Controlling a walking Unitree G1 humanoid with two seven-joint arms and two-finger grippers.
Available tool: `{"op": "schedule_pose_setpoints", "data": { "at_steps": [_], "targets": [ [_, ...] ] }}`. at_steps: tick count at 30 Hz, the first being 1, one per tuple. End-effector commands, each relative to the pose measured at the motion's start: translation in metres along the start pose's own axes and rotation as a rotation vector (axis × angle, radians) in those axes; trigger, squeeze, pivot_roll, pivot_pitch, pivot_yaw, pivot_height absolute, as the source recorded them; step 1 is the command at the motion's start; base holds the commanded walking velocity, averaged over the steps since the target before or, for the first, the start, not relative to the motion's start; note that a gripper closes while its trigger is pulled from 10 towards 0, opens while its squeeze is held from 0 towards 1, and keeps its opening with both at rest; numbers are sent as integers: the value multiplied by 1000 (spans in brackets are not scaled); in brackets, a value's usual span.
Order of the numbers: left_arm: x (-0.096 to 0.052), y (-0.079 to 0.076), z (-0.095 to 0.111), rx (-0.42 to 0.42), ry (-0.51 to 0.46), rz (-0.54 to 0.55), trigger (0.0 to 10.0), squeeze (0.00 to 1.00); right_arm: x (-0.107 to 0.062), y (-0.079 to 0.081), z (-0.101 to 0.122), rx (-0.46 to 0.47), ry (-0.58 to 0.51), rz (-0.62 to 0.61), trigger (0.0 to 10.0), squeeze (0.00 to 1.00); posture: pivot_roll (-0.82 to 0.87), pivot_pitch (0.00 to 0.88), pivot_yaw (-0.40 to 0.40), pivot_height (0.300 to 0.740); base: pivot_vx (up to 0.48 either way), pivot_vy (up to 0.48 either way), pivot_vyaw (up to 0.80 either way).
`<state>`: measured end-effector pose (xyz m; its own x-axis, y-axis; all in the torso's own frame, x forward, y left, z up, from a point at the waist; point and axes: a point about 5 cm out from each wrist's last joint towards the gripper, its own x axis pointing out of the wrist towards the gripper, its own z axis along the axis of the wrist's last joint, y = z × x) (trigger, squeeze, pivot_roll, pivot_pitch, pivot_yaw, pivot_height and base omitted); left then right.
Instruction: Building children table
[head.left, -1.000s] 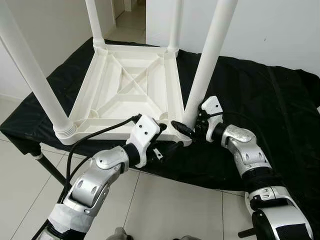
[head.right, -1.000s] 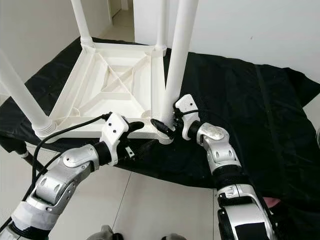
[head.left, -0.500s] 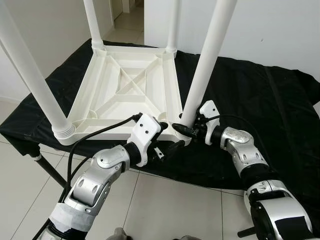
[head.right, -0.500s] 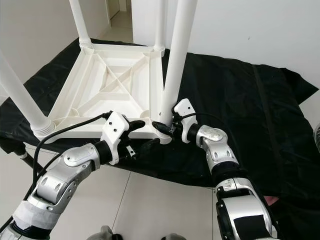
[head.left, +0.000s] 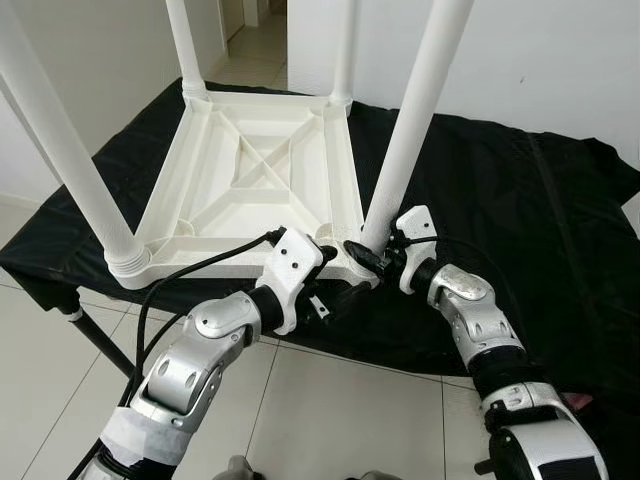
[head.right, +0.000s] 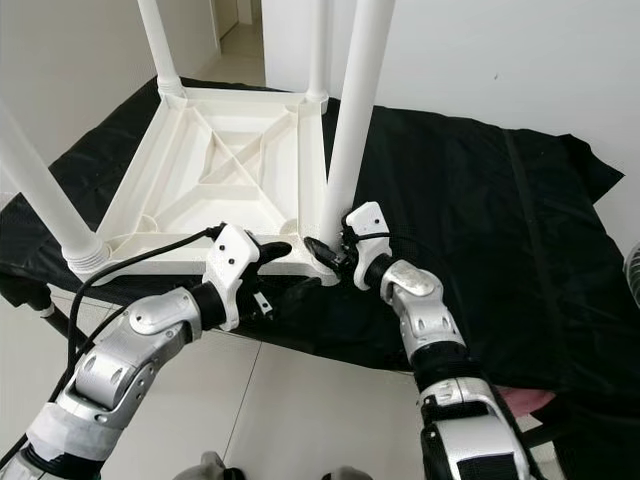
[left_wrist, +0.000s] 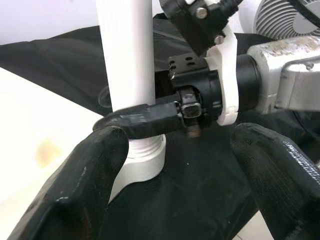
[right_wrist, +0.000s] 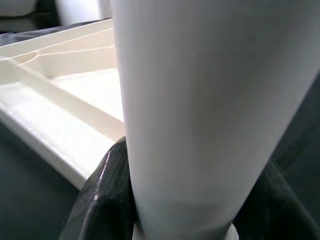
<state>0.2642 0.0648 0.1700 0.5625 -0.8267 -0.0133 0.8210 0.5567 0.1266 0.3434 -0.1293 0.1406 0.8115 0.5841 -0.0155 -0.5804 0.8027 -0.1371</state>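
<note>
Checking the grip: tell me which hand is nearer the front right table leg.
Right. The right hand clasps the table leg at its base; the left hand sits open just in front of the tabletop corner.

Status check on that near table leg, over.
Right gripper shut on near leg at its base. Left gripper open beside that corner. Table top upside down on black cloth.

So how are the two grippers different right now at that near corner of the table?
The right gripper is shut on the near right leg just above its socket; the left gripper is open, holding nothing. The right one sits above the tabletop corner, while the left one reaches in higher, at the tabletop's front edge over the black cloth. Both point at the same corner, close together.
</note>
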Motion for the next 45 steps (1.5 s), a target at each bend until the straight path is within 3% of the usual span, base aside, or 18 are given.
{"op": "schedule_pose_setpoints", "data": {
  "at_steps": [1,3,8,12,18,19,29,31,32,39,45],
  "targets": [
    [0,-5,0,-2,-2,-28,10000,0,-2,-2,2,21,5,-120,10000,0,-73,43,-9,740,0,0,0],
    [1,-6,0,-4,-1,-30,10000,0,-3,9,4,60,-18,-215,10000,0,-77,43,-7,740,0,0,0],
    [0,-7,-1,-5,0,-32,10000,0,-6,19,7,65,-36,-285,10000,0,-78,43,-8,740,0,0,0],
    [1,-6,0,-4,-1,-42,10000,0,-7,47,16,126,-48,-349,10000,0,-84,37,-4,740,0,0,0],
    [1,-6,0,-3,-2,-45,10000,0,-7,53,21,144,-50,-358,10000,0,-89,34,-4,740,0,0,0],
    [2,-7,0,-3,-1,-51,10000,0,-9,53,23,163,-64,-340,10000,1000,-93,30,-2,740,0,0,0],
    [2,-7,0,-1,-2,-54,10000,0,-17,39,25,142,-76,-246,10000,1000,-87,26,-9,740,0,0,0],
    [2,-8,0,-1,-2,-53,10000,0,-18,36,24,140,-66,-224,10000,949,-87,26,-9,740,0,0,0],
    [1,-8,0,-3,-2,-52,10000,0,-19,34,23,135,-53,-204,10000,0,-87,26,-9,740,0,0,0],
    [-5,-12,-7,-25,20,-50,10000,0,-22,17,19,12,-27,-3,10000,0,-83,25,-13,740,0,0,0],
    [-11,-17,-11,-36,54,-92,10000,0,-15,7,14,-71,8,130,10000,0,-72,31,-13,740,0,0,0]
  ]
}}
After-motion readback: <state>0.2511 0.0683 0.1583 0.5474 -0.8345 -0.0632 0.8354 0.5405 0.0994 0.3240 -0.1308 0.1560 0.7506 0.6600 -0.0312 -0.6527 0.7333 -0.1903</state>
